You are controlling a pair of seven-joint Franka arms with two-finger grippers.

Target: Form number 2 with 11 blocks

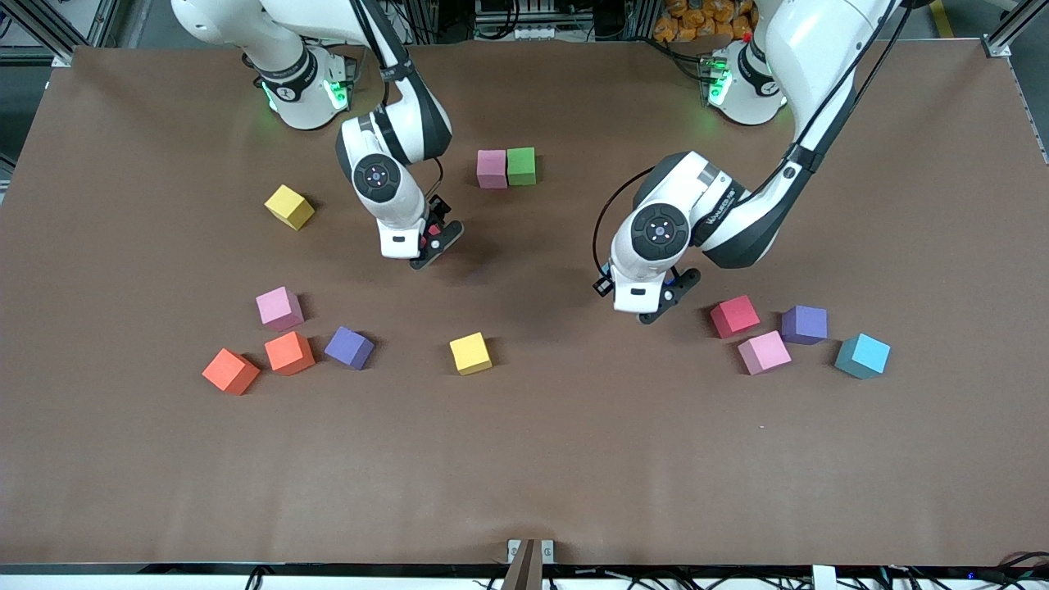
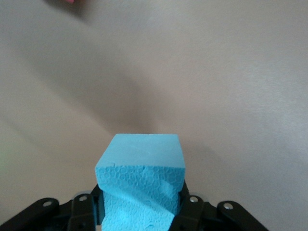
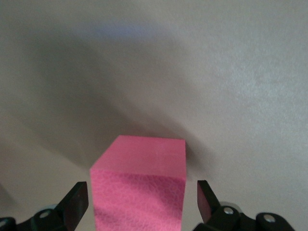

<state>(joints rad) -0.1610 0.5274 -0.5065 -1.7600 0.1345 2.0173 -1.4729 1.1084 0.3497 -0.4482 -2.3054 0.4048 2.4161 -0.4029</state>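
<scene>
Brown matte table cover (image 1: 524,475), flat, faintly creased, running wide from end to end. Scattered over it, small foam cubes with square faces and crisp edges. Toward the robots' bases, a pink block (image 1: 492,168) and a green block (image 1: 521,165) touching side by side, the only joined pair; no number 2 formed yet. Toward the right arm's end, a yellow block (image 1: 288,206) alone and turned askew; nearer the front camera, a pale pink block (image 1: 279,309), two orange blocks (image 1: 289,352) (image 1: 230,371) and a purple block (image 1: 349,347) in a loose cluster. Near the middle, a second yellow block (image 1: 470,353) with bare cover all round. Toward the left arm's end, a red block (image 1: 734,316), another pink block (image 1: 764,352), another purple block (image 1: 804,324) and a light blue block (image 1: 862,356), close together. Left gripper (image 1: 668,299) over bare cover just beside the red block, clenched on a blue block (image 2: 142,178) with a honeycomb-pebbled side. Right gripper (image 1: 433,246) over bare cover near the middle, fingers (image 3: 77,202) spread wide astride a hot pink block (image 3: 139,187), a gap showing on each side. Broad bare strip along the camera-side edge.
</scene>
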